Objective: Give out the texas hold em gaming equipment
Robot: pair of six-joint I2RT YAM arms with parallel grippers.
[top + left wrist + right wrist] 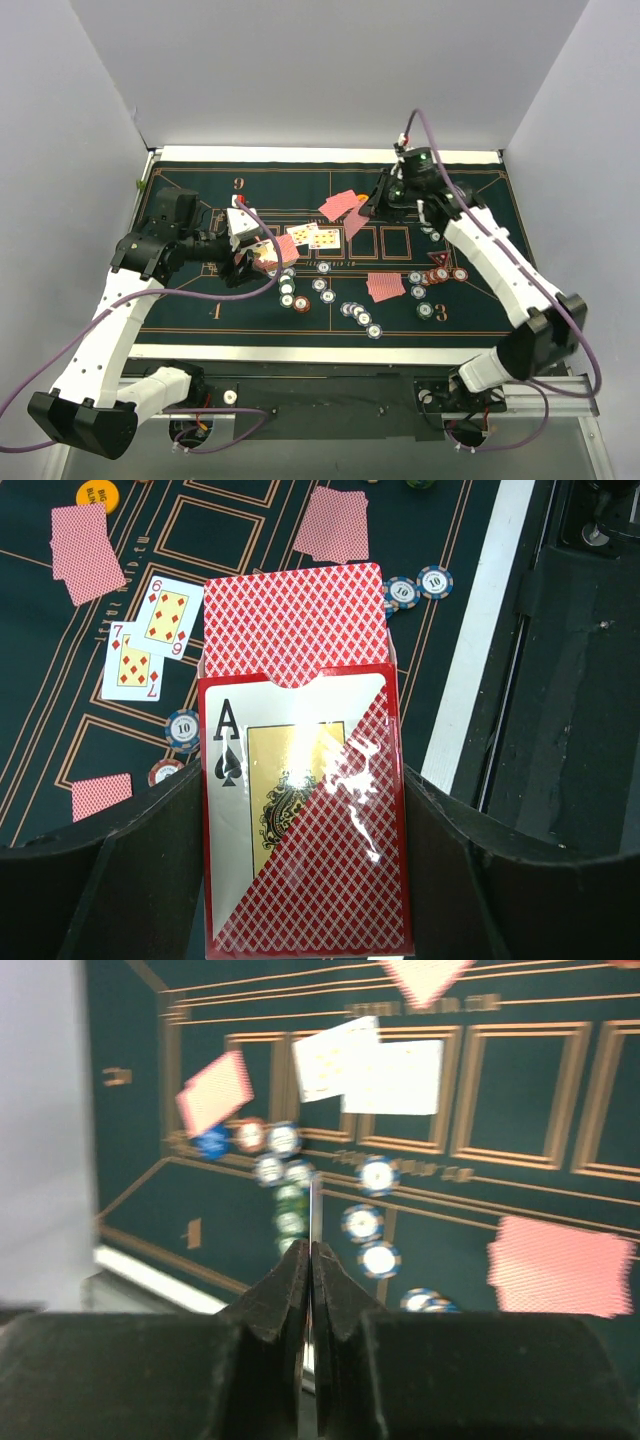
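Red deck box (pixel 300 860) with the ace of spades on the front is clamped between the fingers of the left gripper (pixel 305 815). It's held up over the left part of the green felt mat (pixel 190 310), and a stack of red-backed cards (pixel 295 620) pokes out of its open end.

The right gripper (pixel 310 1260) is pinched tight on a single card (pixel 313 1205). That one shows edge-on in the wrist view, so no idea which card it is. It hangs over the middle of the mat.

Down on the felt, the six (pixel 165 615) and seven of diamonds (pixel 132 667) lie face up near the middle, touching at a corner. Face-down cards (pixel 340 205) sit just beyond them, and another face-down pile (pixel 385 287) lies nearer on the right.

Chips are scattered in loose bunches: one bunch (pixel 290 290) just this side of the face-up pair, a curved row (pixel 362 317) near the front edge, and a right-hand cluster (pixel 435 280) beside the red triangle marker (pixel 439 260). The orange disc (pixel 97 494) lies flat just beside some face-down cards.
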